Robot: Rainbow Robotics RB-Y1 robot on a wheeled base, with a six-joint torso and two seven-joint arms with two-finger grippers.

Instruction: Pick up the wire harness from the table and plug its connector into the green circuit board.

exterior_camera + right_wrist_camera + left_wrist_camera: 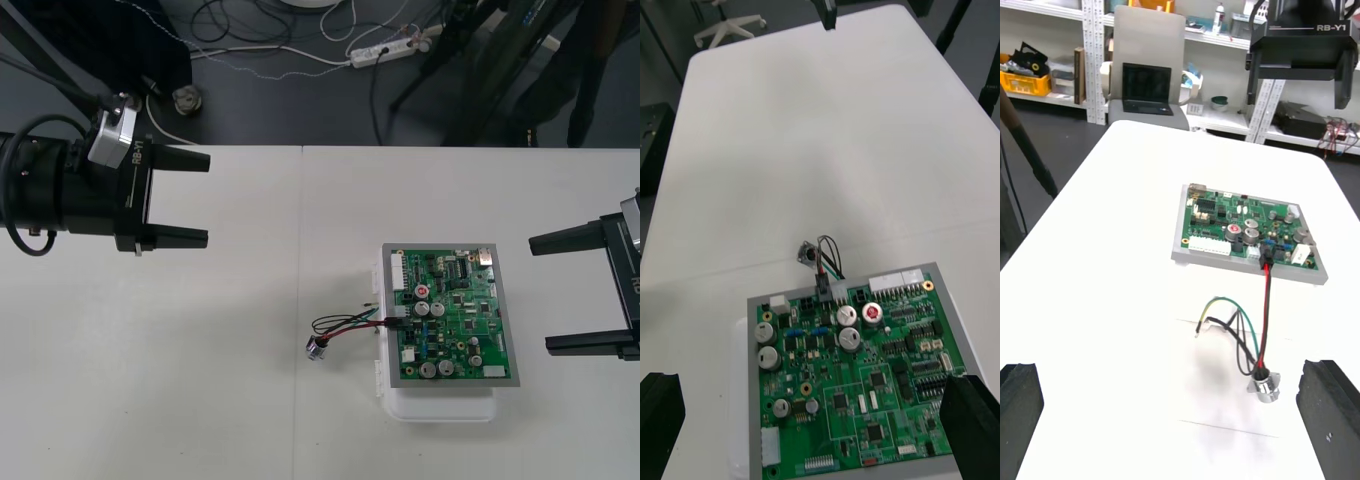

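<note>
Plug of the harness sits in the left edge of the board. Its wires trail left over the table to the socket, which lies on the surface. Left gripper hovers far left, well apart from the harness, fingers spread. Right gripper hangs just right of the board, fingers also apart.

Harness plug against green board (socket nearby)
</note>
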